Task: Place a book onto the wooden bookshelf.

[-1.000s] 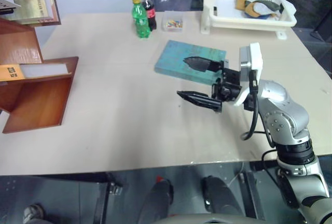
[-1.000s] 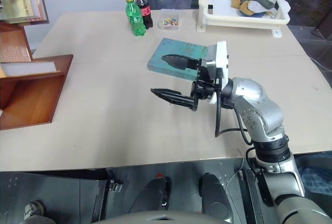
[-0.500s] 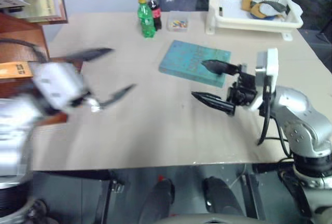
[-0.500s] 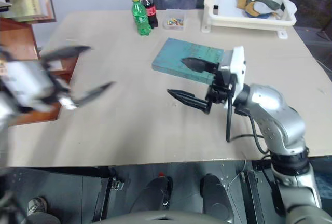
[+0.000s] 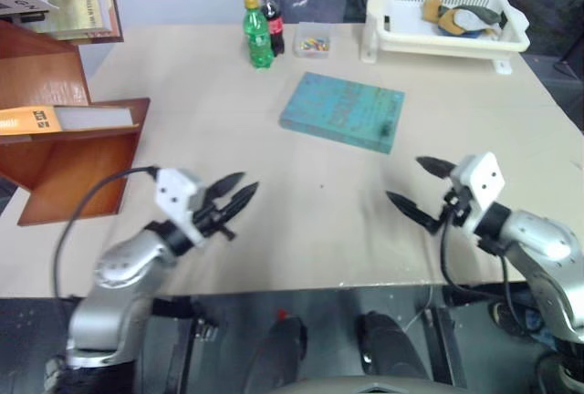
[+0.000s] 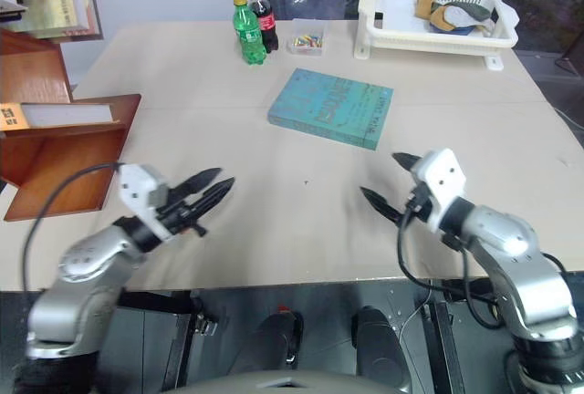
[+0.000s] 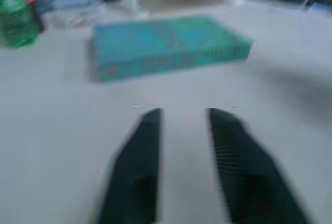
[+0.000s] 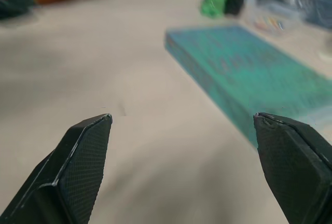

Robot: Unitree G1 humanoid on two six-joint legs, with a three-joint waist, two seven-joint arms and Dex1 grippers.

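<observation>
**Book on shelf, both grippers empty over table**

Orange-yellow book [image 5: 35, 119] lying flat on a ledge of the wooden bookshelf [image 5: 64, 171], at the table's [image 5: 274, 230] left edge. Left gripper [image 5: 239, 196] low over the near left of the table, fingers narrowly apart, grasping nothing. Right gripper [image 5: 418, 186] near the front right, spread wide, empty. Between and beyond them, a teal-blue book [image 5: 342, 110] flat on the tabletop. Two bottles [image 5: 258, 29] and a white basket [image 5: 444, 15] along the far edge.
</observation>
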